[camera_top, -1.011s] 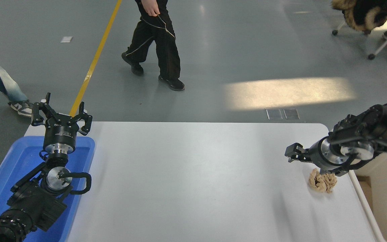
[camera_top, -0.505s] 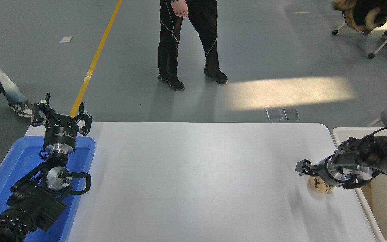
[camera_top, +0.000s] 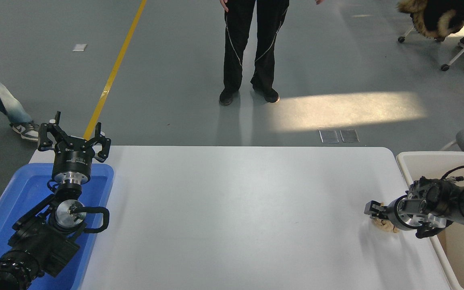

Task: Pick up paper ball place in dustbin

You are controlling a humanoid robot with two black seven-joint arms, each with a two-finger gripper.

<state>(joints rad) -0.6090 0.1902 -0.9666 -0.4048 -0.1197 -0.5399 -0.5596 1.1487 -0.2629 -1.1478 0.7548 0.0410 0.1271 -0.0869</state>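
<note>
Right end effector (camera_top: 379, 214) low over the ball (camera_top: 386, 226) at the bench's (camera_top: 232, 209) right edge, beside the bin (camera_top: 417, 159), grip width hidden by the wrist — a shallow pinch could squirt the wad off the edge

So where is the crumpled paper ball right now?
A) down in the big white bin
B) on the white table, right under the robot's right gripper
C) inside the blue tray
B: the paper ball lies on the table, partly hidden under the right gripper.
</note>
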